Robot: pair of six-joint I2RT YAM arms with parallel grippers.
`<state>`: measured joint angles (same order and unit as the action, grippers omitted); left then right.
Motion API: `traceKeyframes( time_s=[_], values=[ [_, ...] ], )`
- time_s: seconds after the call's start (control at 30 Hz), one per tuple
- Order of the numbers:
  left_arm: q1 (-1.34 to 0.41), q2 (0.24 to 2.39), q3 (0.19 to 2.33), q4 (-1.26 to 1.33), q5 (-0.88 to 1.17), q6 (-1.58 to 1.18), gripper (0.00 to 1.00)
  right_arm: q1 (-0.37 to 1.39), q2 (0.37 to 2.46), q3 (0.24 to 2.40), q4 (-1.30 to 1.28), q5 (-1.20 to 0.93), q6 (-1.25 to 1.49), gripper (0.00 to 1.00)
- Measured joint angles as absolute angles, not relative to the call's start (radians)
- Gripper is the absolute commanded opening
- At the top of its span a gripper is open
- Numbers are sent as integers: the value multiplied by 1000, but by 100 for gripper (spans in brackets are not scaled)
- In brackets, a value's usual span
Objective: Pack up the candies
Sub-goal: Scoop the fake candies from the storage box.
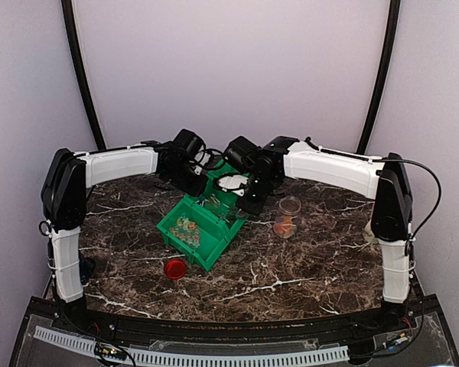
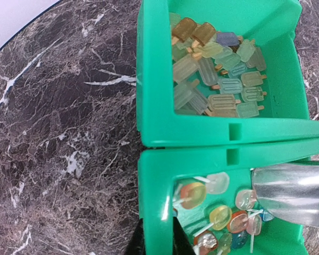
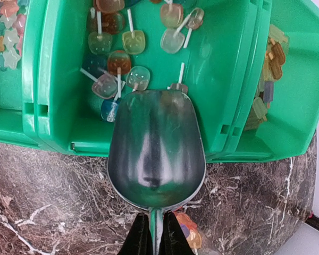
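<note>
- A dark marble table (image 1: 306, 267) with white veins is seen under everything.
- Two black and white robot arms are bent in over the middle of the table, the left arm (image 1: 118, 164) from the left and the right arm (image 1: 333, 168) from the right.
- Green plastic boxes (image 3: 228, 79) are set side by side in the middle of the table, with their walls touching.
- A shiny metal scoop (image 3: 157, 149) is held over the near wall of the middle box. Nothing is seen inside it. Its front edge is down among the sweets in that box.
- A clear round plastic cup (image 1: 288, 216) is stood upright to the right of the boxes, apart from them.
- A round red lid (image 1: 175, 267) is laid flat on the table, near the front corner of the boxes.
- The left gripper (image 2: 155, 243) is pinched tight on the wall of the middle box.
- The right gripper (image 3: 156, 236) is pinched tight on the thin handle of the scoop.
- The candies (image 3: 117, 61) are found mostly in the boxes: small ones on white sticks in the middle box, ice-pop shapes in the box on one side, and star shapes in the box on the other side. A few orange ones are seen at the bottom of the cup.
</note>
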<state>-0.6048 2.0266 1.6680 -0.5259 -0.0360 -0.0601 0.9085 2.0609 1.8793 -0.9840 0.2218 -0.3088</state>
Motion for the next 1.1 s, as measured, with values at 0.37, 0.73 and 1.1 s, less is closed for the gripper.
traceKeyframes(
  time_s=[0.37, 0.73, 1.1],
  values=[
    [-595, 2029, 1667, -543, -59, -52, 0, 912, 2070, 1797, -830, 205, -319, 0],
    [-584, 2029, 1661, -551, -61, -48, 0, 892, 1964, 1467, -379, 134, -348, 0],
    [-584, 2029, 1651, -547, -11, -38, 0, 887, 1972, 1398, -188, 60, -369, 0]
  ],
)
